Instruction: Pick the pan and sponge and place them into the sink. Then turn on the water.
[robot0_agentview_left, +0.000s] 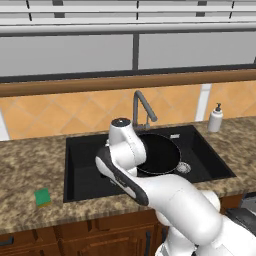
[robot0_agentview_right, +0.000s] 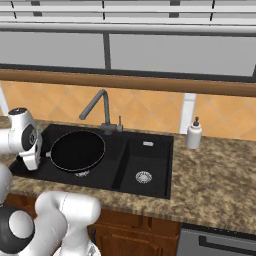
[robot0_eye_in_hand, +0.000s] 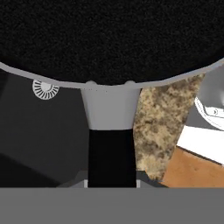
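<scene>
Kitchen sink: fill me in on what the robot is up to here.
The robot arm is holding the black frying pan over the wide left basin of the black double sink; in the hand view the gripper grips the pan's handle between its tips. The green and yellow sponge lies on the granite counter left of the sink, untouched. The dark faucet shows no stream, so the water is not yet on.

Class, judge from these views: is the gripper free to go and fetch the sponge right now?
Probably not yet: the gripper appears shut on the pan handle over the sink; the sponge lies unobstructed on the counter.
</scene>
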